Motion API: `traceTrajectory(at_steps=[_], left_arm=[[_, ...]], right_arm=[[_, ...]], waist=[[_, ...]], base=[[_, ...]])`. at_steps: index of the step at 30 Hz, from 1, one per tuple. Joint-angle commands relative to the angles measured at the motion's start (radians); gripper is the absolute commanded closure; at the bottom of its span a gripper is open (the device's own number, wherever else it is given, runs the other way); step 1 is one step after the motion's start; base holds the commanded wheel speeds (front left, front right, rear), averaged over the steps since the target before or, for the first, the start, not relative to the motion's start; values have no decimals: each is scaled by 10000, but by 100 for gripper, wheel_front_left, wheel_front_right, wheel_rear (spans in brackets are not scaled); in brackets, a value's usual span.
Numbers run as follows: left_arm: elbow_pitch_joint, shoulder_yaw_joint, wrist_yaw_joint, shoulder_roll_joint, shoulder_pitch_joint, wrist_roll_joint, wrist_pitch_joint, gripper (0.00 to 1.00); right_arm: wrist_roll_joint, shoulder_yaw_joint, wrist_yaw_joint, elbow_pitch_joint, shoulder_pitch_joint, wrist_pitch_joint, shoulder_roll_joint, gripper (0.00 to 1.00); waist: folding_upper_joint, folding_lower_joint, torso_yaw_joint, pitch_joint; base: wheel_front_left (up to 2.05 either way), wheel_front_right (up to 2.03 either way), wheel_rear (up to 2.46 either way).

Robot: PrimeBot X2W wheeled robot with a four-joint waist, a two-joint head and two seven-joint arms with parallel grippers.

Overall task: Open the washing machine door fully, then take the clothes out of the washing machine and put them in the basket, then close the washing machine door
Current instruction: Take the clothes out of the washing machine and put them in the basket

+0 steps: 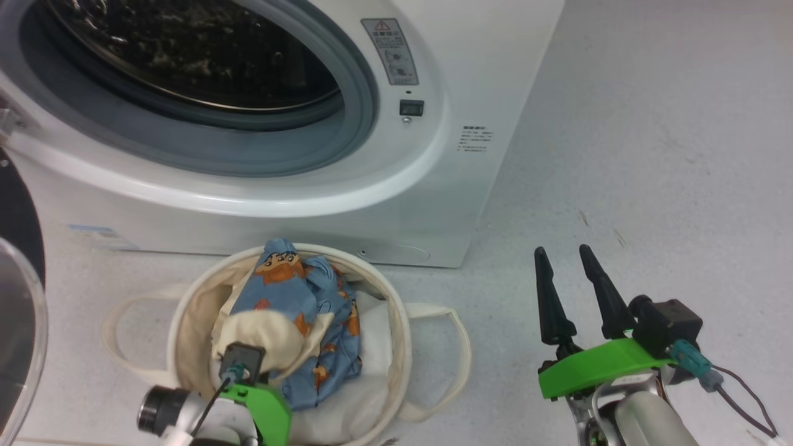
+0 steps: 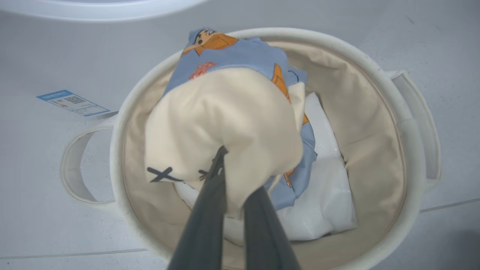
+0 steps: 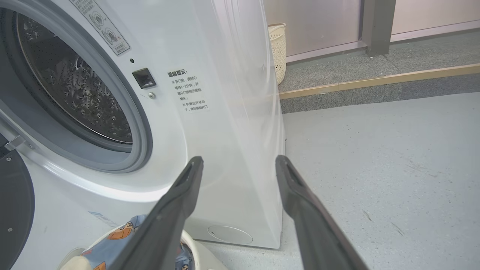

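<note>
**Laundry bundle in basket, machine door open**

Light blue bear-print clothes with cream panels (image 1: 303, 297): bunched in the round cream canvas basket (image 1: 404, 313), lying over white puffy stuffing (image 1: 375, 337).
Left gripper (image 2: 236, 176): long dark fingers pinching a cream panel of the bundle.
Right gripper (image 1: 562, 251): fingers spread, right of the basket, over the grey floor (image 1: 650, 155).
White front-loading washing machine (image 1: 433, 186): just beyond the basket, steel drum exposed.
Round black-ringed glass door (image 1: 18, 217): swung open, far left.

the white washing machine (image 1: 446, 173) stood with its steel drum exposed, the black-ringed washing machine door (image 1: 17, 229) swung open at its left. the blue bear-print clothes (image 1: 322, 310) sat heaped inside the round cream basket (image 1: 406, 334) just before it.
</note>
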Motion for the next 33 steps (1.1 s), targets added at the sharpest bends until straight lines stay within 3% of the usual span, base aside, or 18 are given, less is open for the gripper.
traceTrajectory(at_steps=[1, 10, 14, 15, 16, 24, 30, 33], left_arm=[[161, 103, -64, 123, -292, 16, 79, 100], [1211, -503, -298, 56, -253, -33, 876, 100], [1308, -425, -13, 53, -121, -241, 778, 100], [1315, -386, 51, 53, -109, -296, 557, 21], [1322, -349, 83, 53, -96, -355, 344, 0], [1364, -328, 150, 166, -53, -523, -340, 0], [1271, -378, 496, 239, -287, -545, -584, 0], [1089, -272, 431, 199, -335, -752, -651, 0]], right_arm=[[-86, 228, 83, -267, -105, -122, 28, 0], [-202, 309, 83, -304, -369, -122, 28, 0], [-194, 378, 83, -292, -447, -122, 28, 0], [-170, 390, 83, -301, -459, -122, 28, 0], [-135, 392, 83, -313, -458, -122, 28, 0], [-10, 328, 83, -291, -408, -122, 28, 0], [85, 377, 83, -197, -276, -122, 28, 0], [154, 439, 83, -115, -143, -122, 28, 0]], waist=[[0, 0, -100, 111], [0, 0, -631, 730], [0, 0, -838, 911], [0, 0, -860, 921], [0, 0, -869, 921], [0, 0, -644, 592], [0, 0, -77, 44], [0, 0, 225, -333]], base=[[0, 0, 0], [0, 0, 0], [0, 0, 0], [0, 0, 0], [0, 0, 0], [0, 0, 0], [0, 0, 0], [0, 0, 0]])
